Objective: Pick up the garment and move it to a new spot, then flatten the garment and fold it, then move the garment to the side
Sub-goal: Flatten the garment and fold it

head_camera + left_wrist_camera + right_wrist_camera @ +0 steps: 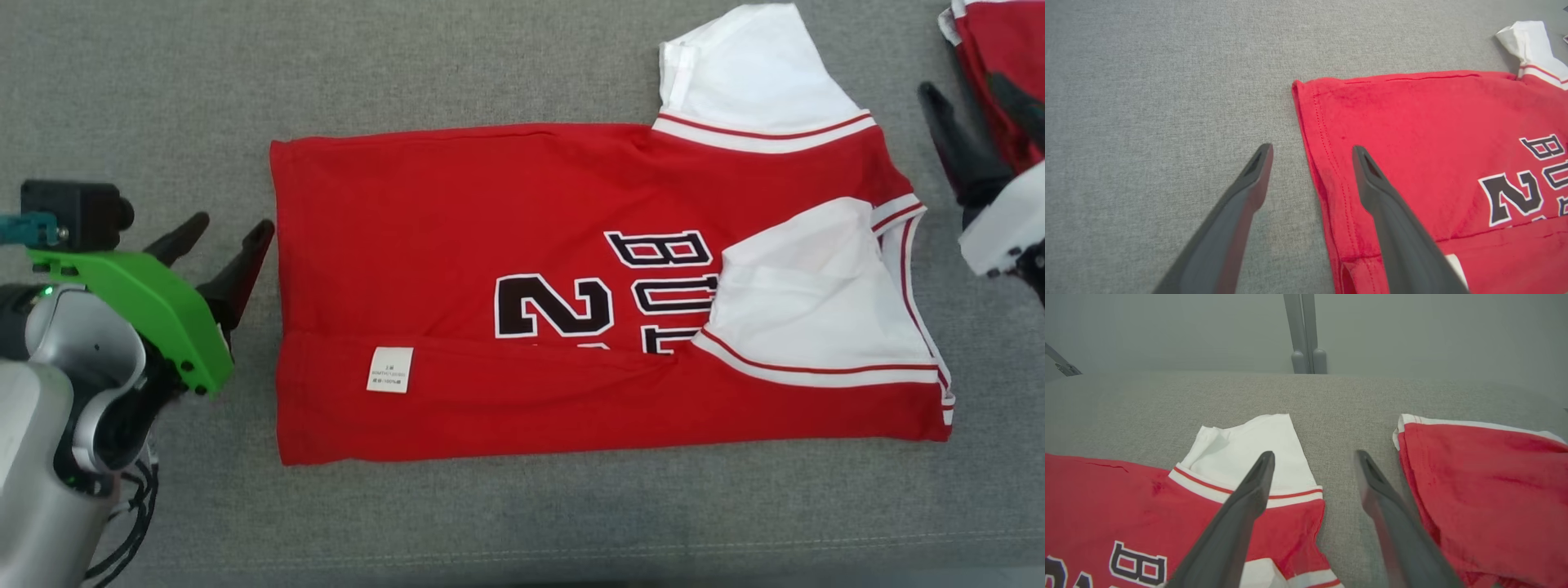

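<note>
Nearest, along the garment's (457, 245) near long edge, a red flap is turned up over the body, showing a small white care label (389, 369). The garment lies flat in the middle of the grey, coarse-woven table (163, 82), partly folded into a long rectangle. Above the flap runs black, white-edged lettering, half hidden by a white sleeve (808, 302) with red piping laid across it.

At the garment's hem end the left gripper (233, 224) hangs just beside the stitched edge, jaws spread wide and empty. In the left wrist view it (1311, 150) straddles that hem from above. Off the collar end the right gripper (962, 84) is likewise spread wide, holding nothing.

Farther off, the second white sleeve (751, 73) sticks out past the garment's far edge, unfolded. Beyond the collar end lies another red garment (1486, 477), apart from this one.

The shirt looks like a light, limp knit with no stiffness. Lifted at one point it would likely sag and spill its folds, and dragged over this rough cover it would probably rumple. Sound holds would be at both ends at once, pinching through every layer at the doubled hem and the piped shoulder seam.
</note>
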